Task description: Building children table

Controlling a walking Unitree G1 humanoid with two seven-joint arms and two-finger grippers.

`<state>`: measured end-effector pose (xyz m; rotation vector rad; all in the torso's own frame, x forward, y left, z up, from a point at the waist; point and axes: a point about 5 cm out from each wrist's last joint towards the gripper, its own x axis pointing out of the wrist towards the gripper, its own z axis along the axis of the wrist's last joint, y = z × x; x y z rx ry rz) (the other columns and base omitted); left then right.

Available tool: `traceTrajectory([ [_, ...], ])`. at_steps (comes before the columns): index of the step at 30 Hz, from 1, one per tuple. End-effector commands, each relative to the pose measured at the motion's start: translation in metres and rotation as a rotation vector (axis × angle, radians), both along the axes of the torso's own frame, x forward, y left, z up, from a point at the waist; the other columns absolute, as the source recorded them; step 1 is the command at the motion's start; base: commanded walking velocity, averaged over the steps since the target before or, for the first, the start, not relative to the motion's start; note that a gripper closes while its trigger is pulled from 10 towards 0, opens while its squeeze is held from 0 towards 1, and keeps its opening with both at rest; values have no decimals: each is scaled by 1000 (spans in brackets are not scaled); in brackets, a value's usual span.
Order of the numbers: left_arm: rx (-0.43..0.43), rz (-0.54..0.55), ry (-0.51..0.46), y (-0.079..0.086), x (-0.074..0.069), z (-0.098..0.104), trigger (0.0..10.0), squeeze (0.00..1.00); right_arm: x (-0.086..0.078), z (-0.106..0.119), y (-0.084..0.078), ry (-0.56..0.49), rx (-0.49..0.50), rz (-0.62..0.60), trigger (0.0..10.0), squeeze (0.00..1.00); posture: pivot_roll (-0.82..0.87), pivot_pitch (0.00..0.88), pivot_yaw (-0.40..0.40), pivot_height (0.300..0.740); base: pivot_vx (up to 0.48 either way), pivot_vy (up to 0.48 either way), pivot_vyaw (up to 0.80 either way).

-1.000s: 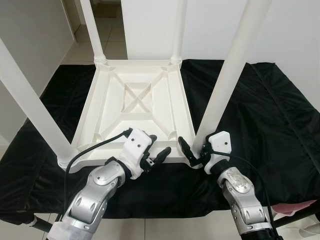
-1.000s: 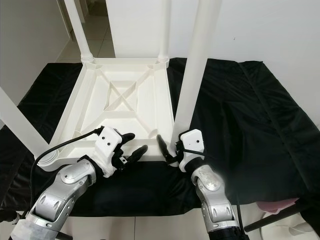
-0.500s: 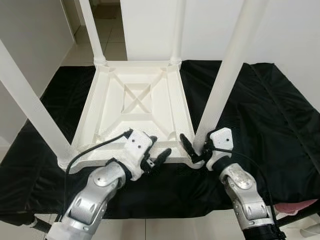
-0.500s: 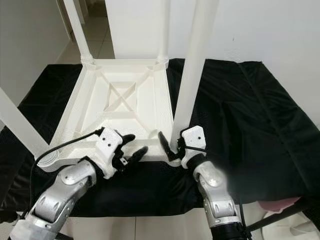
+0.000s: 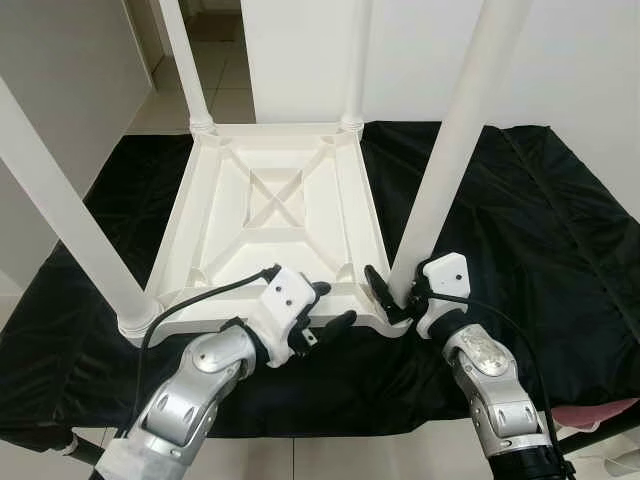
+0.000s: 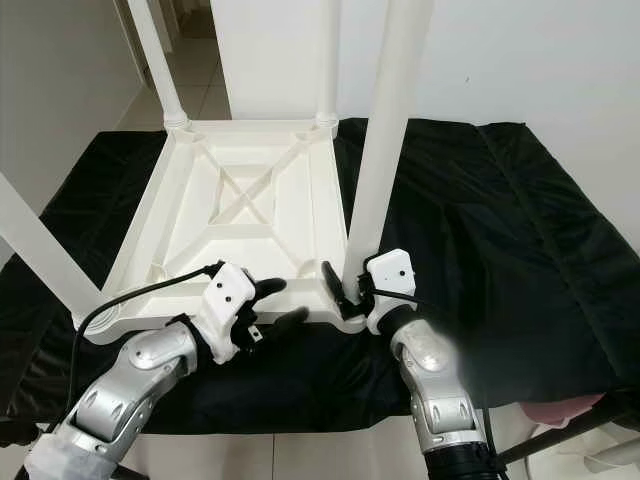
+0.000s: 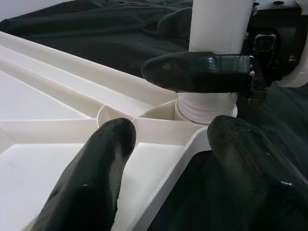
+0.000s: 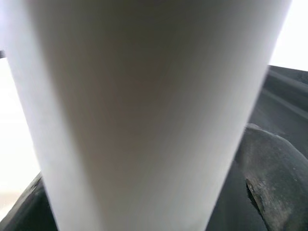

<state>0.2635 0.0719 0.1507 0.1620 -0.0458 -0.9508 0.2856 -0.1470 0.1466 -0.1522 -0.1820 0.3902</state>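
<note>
A black cloth [image 5: 520, 220] is covering the counter across the middle of the frame, with pale floor tiles [image 5: 225, 80] and white walls showing behind it at the top. A white children's table [image 5: 270, 225] is lying upside down on the cloth, its ribbed underside facing up, occupying the centre of the frame. Four white legs are standing up from its corners: two far ones at upper centre, one at the left edge [image 5: 60, 210], and the near right leg [image 5: 455, 150] rising from lower centre right to the top.

The left gripper [image 5: 325, 310] is hovering at the near edge of the tabletop in the lower centre, its black fingers [image 7: 101, 168] spreading apart on either side of the white rim; whether they are touching the rim is hard to judge from the head views.

The right gripper [image 5: 390, 297] is sitting at the base of the near right leg, just above its socket in the lower right-centre. One black finger [image 7: 197, 72] is lying against the leg's side, and the leg is pressing close before the wrist camera, so the gripper appears to be clamping around the leg.
</note>
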Motion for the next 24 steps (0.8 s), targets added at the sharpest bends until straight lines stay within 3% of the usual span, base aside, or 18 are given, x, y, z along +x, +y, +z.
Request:
traceTrajectory([
  [1, 7, -60, 37, 1, -2, -4, 10000, 0, 3, -1, -2, 12, 13, -19, 10000, 1000, -111, 68, 69, 740, 0, 0, 0],
  [2, -7, -72, 50, 2, -3, -3, 10000, 1000, 3, 0, -2, 11, 13, -18, 10000, 1000, -108, 67, 69, 740, 0, 0, 0],
  [5, -17, -82, 58, 3, -4, -2, 10000, 1000, 3, 0, -2, 10, 13, -17, 10000, 1000, -108, 67, 69, 740, 0, 0, 0],
  [6, -3, -69, 39, 4, -3, -1, 10000, 1000, 3, 1, 0, 3, 5, -3, 10000, 0, -104, 65, 69, 740, 0, 0, 0],
  [7, -3, -69, 39, 4, -3, -1, 10000, 1000, 3, 1, 0, 3, 5, -3, 10000, 0, -104, 65, 69, 740, 0, 0, 0],
  [8, 34, -55, -6, 6, -2, -1, 10000, 0, 2, 3, 5, -11, -20, 46, 10000, 0, -103, 64, 81, 740, 0, 0, 0],
  [24, 108, -175, 43, 9, -17, -7, 10000, 0, 4, 7, 6, -28, -102, 163, 10000, 0, -56, 35, 45, 740, 0, 0, 0],
])
